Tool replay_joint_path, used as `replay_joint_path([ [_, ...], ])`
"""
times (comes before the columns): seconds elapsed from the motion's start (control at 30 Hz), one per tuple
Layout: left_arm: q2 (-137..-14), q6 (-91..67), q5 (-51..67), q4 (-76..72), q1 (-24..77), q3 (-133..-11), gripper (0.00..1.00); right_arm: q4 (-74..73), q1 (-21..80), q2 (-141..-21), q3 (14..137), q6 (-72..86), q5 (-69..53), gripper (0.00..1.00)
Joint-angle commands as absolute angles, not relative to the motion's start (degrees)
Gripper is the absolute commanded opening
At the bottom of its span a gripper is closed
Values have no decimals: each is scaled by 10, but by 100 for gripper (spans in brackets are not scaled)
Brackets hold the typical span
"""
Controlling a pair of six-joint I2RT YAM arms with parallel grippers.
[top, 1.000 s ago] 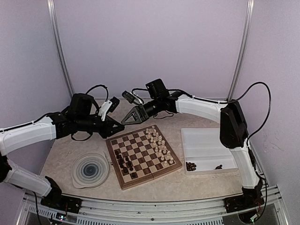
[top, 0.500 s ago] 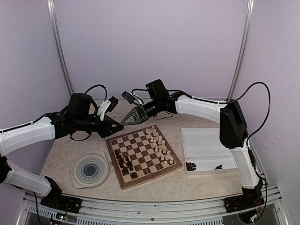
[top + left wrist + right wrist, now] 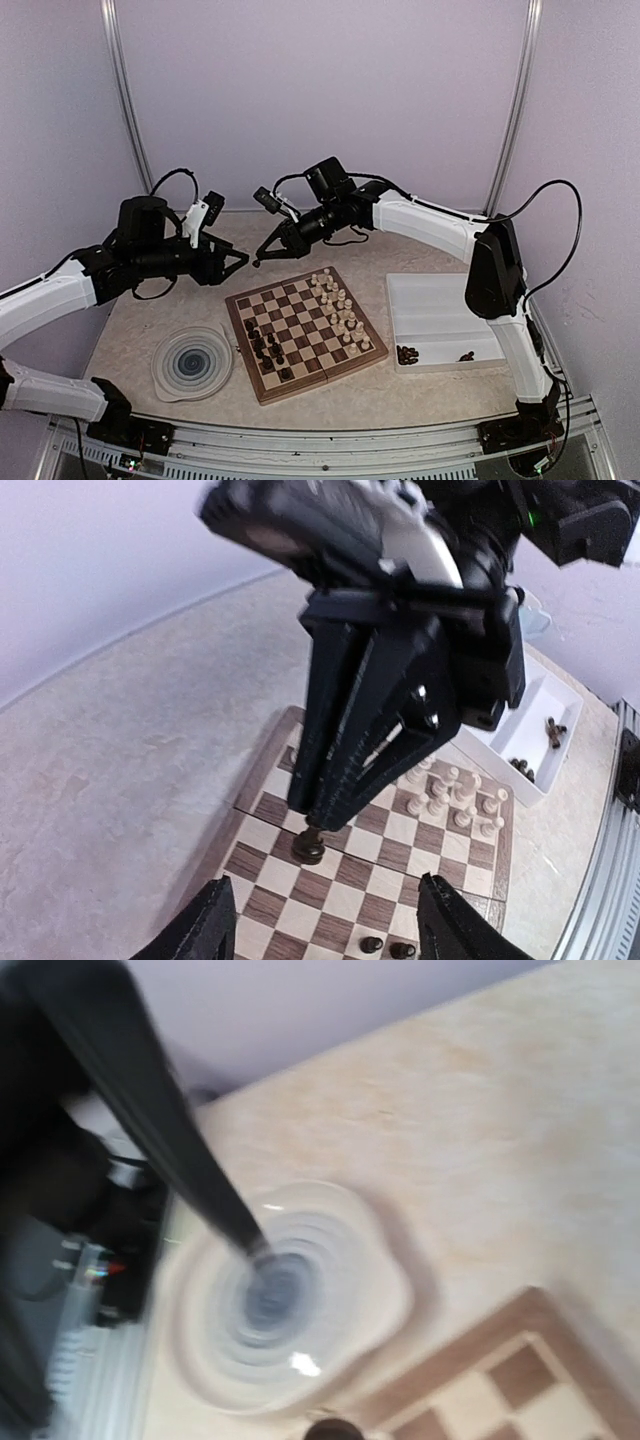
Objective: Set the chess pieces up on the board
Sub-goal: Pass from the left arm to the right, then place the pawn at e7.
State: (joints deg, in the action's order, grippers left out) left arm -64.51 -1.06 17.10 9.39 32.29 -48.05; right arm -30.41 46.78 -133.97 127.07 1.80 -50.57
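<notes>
The work surface is a beige marbled table top (image 3: 400, 390) enclosed by pale lilac walls. A square wooden chessboard (image 3: 300, 320), checkered dark brown and light tan with a brown wood border, lies flat near the table's middle. It sits between a round blue-swirl plate (image 3: 193, 362) on my left and a white rectangular tray (image 3: 440, 310) on my right. Small cream chess pieces (image 3: 338, 303) stand grouped along the board's right side. Small dark brown chess pieces (image 3: 265, 345) stand near its left side, and further dark pieces (image 3: 407, 353) lie at the tray's near end. My left gripper (image 3: 236, 264) hangs above the table beyond the board's far left corner, with its fingers (image 3: 212, 930) spread wide and nothing between them. My right gripper (image 3: 262, 258) hangs just beside it, tip toward tip. Its fingers are pressed together on a single dark brown pawn-like piece (image 3: 308, 846), which is held in the air below the fingertips. The right wrist view is blurred; it shows the plate and one board corner.
</notes>
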Motion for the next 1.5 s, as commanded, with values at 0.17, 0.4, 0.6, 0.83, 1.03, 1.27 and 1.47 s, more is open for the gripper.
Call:
replay_joint_path([
  [0.17, -575, -43, 88, 39, 258, -462, 99, -409, 512, -1377, 1307, -132, -299, 0],
  [0.4, -573, -73, 28, 59, 221, -467, 99, -447, 555, -1421, 1330, -182, -229, 0],
  [0.6, -582, -88, 11, 70, 201, -473, 99, -461, 577, -1437, 1333, -204, -192, 0],
  [0.83, -589, -88, 18, 72, 196, -474, 99, -465, 578, -1434, 1319, -208, -175, 0],
  [1.03, -592, -87, 23, 73, 196, -474, 99, -472, 580, -1430, 1312, -212, -167, 0],
  [1.27, -595, -87, 19, 75, 192, -475, 99, -492, 586, -1425, 1308, -228, -183, 0],
  [1.47, -599, -87, 25, 75, 190, -476, 99, -497, 591, -1424, 1302, -232, -186, 0],
])
